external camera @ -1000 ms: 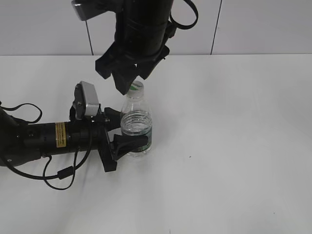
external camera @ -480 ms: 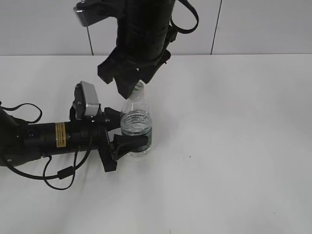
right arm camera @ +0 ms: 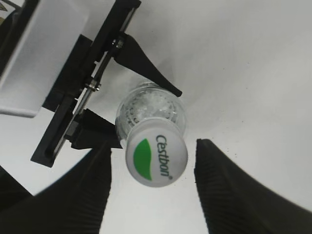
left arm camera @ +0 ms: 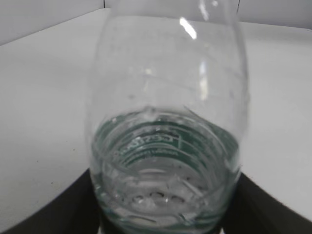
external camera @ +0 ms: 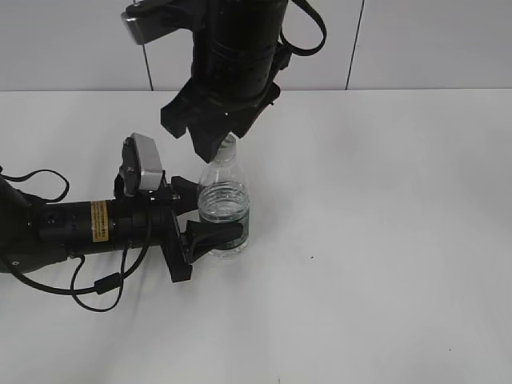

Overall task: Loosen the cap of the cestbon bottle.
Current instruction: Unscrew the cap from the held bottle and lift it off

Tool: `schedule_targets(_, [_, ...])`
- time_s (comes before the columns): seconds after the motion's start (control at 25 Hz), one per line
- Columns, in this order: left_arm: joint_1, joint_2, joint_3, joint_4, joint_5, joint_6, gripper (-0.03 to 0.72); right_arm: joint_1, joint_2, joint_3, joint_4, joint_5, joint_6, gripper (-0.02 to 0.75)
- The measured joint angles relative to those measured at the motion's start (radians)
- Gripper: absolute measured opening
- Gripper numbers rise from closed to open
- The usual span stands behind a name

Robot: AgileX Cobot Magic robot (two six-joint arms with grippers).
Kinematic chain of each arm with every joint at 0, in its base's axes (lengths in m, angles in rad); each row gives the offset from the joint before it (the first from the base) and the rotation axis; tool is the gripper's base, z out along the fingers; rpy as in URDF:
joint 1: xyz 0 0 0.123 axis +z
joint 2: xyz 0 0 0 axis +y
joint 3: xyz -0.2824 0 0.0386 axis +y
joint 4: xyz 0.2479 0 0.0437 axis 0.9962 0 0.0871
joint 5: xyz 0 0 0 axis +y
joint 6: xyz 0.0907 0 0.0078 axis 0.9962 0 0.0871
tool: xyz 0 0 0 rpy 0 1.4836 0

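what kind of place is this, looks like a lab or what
Probably a robot lab or test bench: a bare white table against a plain panelled wall, with only a water bottle and two black robot arms.

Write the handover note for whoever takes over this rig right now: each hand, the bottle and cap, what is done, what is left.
Left hand: shut on the cestbon bottle, holding it upright on the white table.
Right hand: open above the bottle, fingers either side of the cap, not touching.
Done: bottle steadied, right hand lined up.
Left: close on the cap and twist; cap is on the neck.
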Motion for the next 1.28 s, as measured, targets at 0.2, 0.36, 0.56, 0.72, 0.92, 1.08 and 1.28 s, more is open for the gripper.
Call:
schedule_targets(0.2, [0.000,0.000,0.000,0.000,0.000,0.000,0.414,0.000,0.000,0.000,-0.001,0.000,-0.001,0.409])
schedule_targets(0.36, [0.000,0.000,0.000,0.000,0.000,0.000,0.414,0.000,0.009,0.000,-0.001,0.000,-0.002,0.397])
schedule_targets(0.56, [0.000,0.000,0.000,0.000,0.000,0.000,0.414,0.000,0.012,0.001,-0.003,0.000,-0.002,0.393])
schedule_targets(0.72, [0.000,0.000,-0.001,0.001,0.001,0.000,0.414,0.000,0.012,0.001,-0.005,0.000,-0.035,0.311])
schedule_targets(0.92, [0.000,0.000,-0.001,0.002,0.001,0.000,0.414,0.000,0.012,0.001,-0.007,0.000,-0.228,0.293])
schedule_targets(1.08, [0.000,0.000,-0.001,0.003,0.001,0.001,0.414,0.000,0.012,0.001,-0.012,0.000,-0.534,0.293])
schedule_targets(1.28, [0.000,0.000,-0.001,0.004,0.003,0.001,0.414,0.000,0.012,0.001,-0.017,0.001,-0.961,0.293])
